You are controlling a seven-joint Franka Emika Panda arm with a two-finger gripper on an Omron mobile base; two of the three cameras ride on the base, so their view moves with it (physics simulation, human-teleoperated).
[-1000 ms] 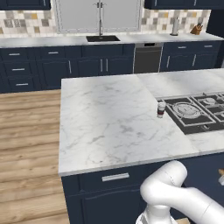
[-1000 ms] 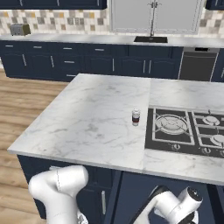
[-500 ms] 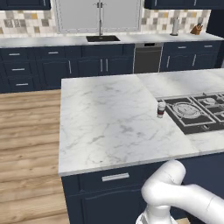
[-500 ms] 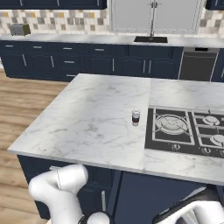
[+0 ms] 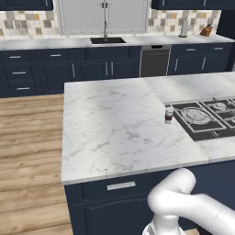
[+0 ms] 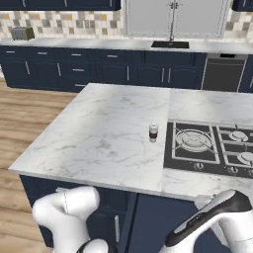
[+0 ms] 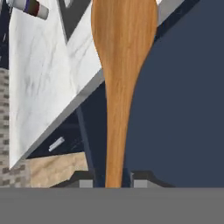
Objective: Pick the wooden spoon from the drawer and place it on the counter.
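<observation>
In the hand view the wooden spoon [image 7: 122,52] stands straight up from my gripper [image 7: 113,181], its thin handle pinched between the two dark fingertips [image 7: 85,180] and its broad orange-brown bowl at the top. The gripper is shut on the handle. Behind the spoon, the white marble counter [image 7: 35,78] runs tilted across the view above navy cabinet fronts. The same counter [image 5: 114,124] [image 6: 104,133] spreads across both base views, where my white arm [image 5: 183,206] [image 6: 217,227] bends low in front of the island.
A small white-and-dark cup [image 5: 169,114] [image 6: 153,132] [image 7: 28,6] stands on the marble beside the black gas cooktop [image 5: 206,117] [image 6: 207,146]. A navy drawer front with a metal handle [image 5: 121,186] lies under the counter edge. Wooden floor [image 5: 27,137] lies to the left, and a sink counter [image 5: 105,41] runs along the back.
The forearm at the bottom of the right base view has risen to the counter's edge. The counter, cup and cooktop stand as before.
</observation>
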